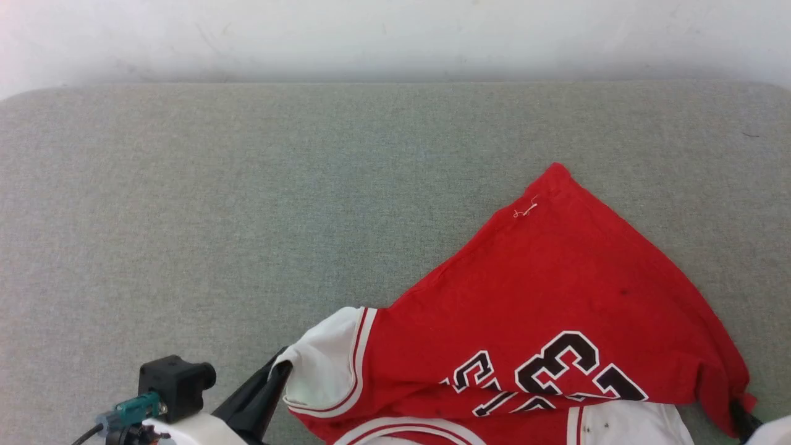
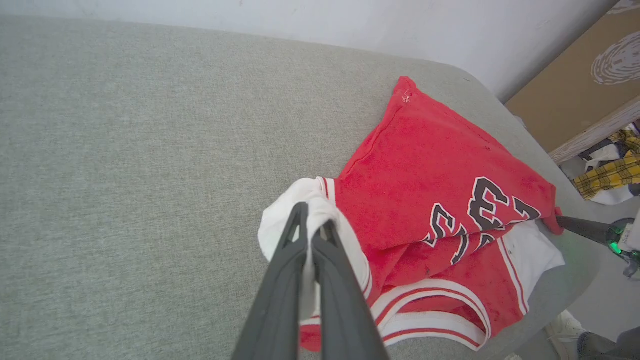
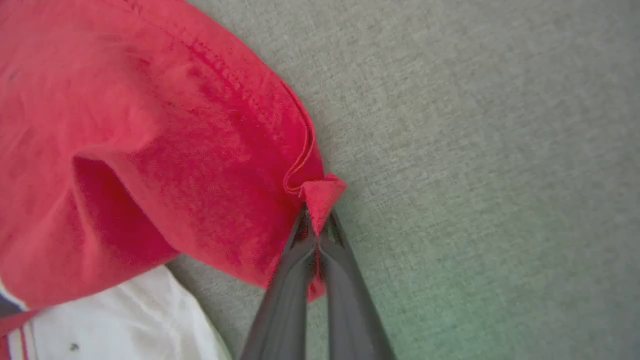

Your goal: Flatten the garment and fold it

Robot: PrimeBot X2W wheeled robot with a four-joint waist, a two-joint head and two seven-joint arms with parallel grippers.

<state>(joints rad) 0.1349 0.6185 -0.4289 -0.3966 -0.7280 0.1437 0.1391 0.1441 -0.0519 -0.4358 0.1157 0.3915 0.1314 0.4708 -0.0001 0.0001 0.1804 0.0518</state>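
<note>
Red jersey garment (image 1: 556, 296) lies bunched at the near-right of the grey bench (image 1: 247, 185), lettering up.
L fingers (image 2: 292, 240) pinch white sleeve (image 2: 277, 225), R fingers (image 3: 292, 260) pinch red hem corner (image 3: 322, 192) (both clamped tight); best to pull apart evenly w/ cloth low.

Red garment (image 1: 556, 290) showing as soft matt knit cloth with stitched hems, grey-green surface (image 1: 247, 204) under it looking like coarse woven fabric, left gripper (image 2: 312, 220) and right gripper (image 3: 317, 225) each showing 2 smooth dark matt plastic-looking fingers, white wall (image 1: 395, 37) looking dull.
</note>
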